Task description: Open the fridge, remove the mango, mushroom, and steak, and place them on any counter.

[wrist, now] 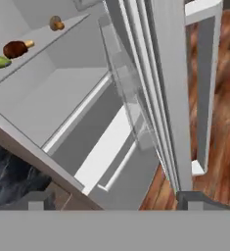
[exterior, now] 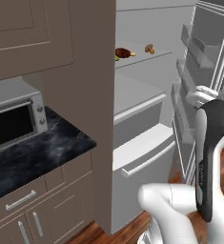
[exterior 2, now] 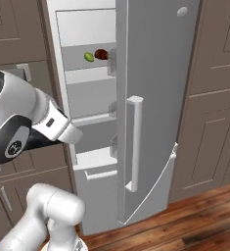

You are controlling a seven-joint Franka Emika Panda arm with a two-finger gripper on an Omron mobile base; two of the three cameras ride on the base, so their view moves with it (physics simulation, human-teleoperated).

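Note:
The fridge (exterior: 142, 102) stands open, its door (exterior 2: 155, 98) swung wide with the long bar handle (exterior 2: 134, 142) facing out. On an upper shelf lie the dark red steak (wrist: 15, 49), the yellow-green mango (wrist: 0, 62) beside it, and the small tan mushroom (wrist: 56, 23) further along. From the left base view the same steak (exterior: 123, 52) and mushroom (exterior: 149, 48) sit on that shelf. My gripper (wrist: 115, 201) is open and holds nothing. It hangs in front of the open fridge, below the shelf, near the door's inner edge. The black marbled counter (exterior: 42, 152) lies left of the fridge.
A grey microwave (exterior: 13, 119) stands on the counter under brown wall cabinets. The fridge's lower drawer (exterior: 142, 157) with its horizontal handle sits below the shelves. Door bins (exterior: 199, 47) line the inside of the open door. Wooden floor (exterior 2: 185, 220) lies below.

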